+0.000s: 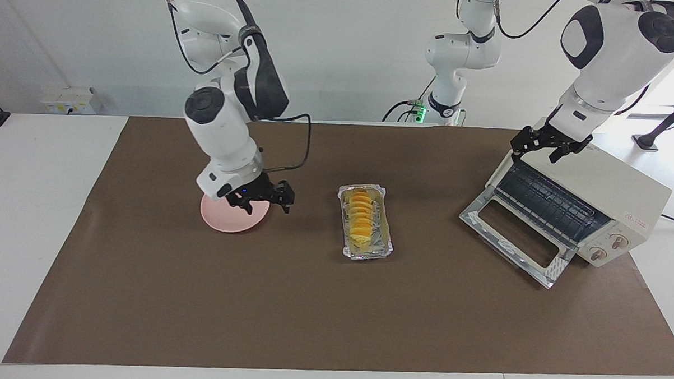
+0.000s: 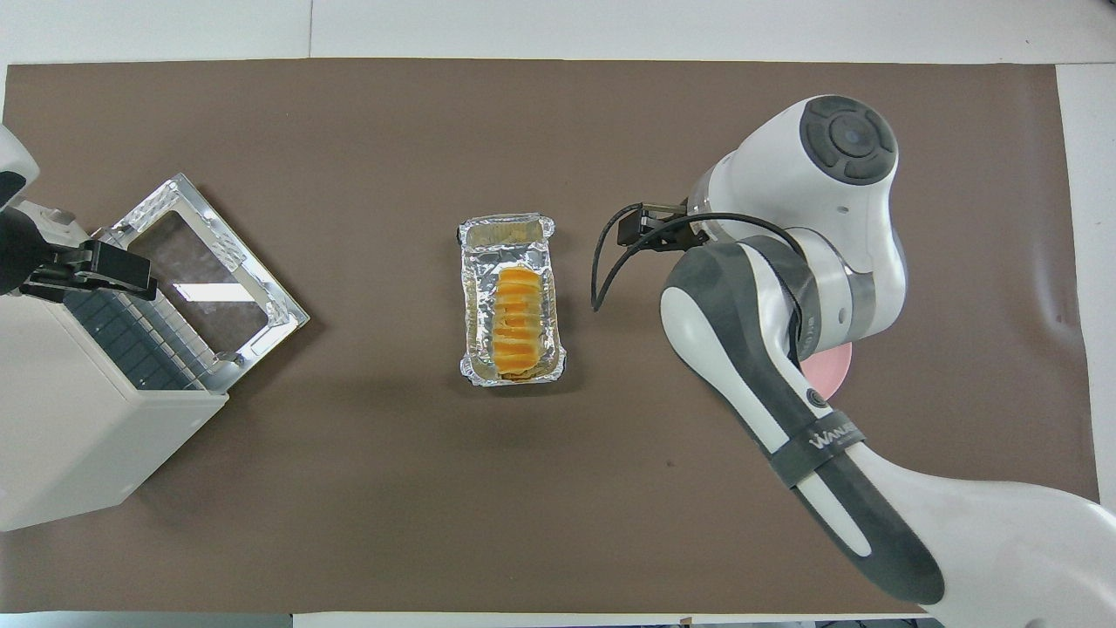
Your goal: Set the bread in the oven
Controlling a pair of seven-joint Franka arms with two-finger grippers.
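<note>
While the bread (image 1: 360, 217) sits in its crinkled foil tray (image 1: 378, 248) in the middle of the brown mat (image 1: 332, 313), neither gripper is touching it. The loaf's long axis runs straight toward and away from the robots, so one end points at them and the other at the table's edge farthest from them; the slices overlap in a row along that line, and the tray lies the same way with a bit of bare foil at the end farther from the robots. The oven (image 1: 623, 194) is well apart from it, at the left arm's end of the table, set at an angle with its glass door (image 1: 515, 235) dropped open and lying flat on the mat, dark wire rack (image 1: 549, 205) showing inside and two knobs on the front panel. The left gripper (image 1: 546, 146) hangs over the top front edge of the oven, just above the opening; its fingers look spread and hold nothing. The right gripper (image 1: 263, 201) is farther from the robots and nearer the tray than the round pink plate (image 1: 224, 219), which lies toward the right arm's end, about as near the robots as the tray. Its fingers stand wide apart with nothing between them. In the overhead view the right arm (image 2: 785, 288) covers most of the plate.
</note>
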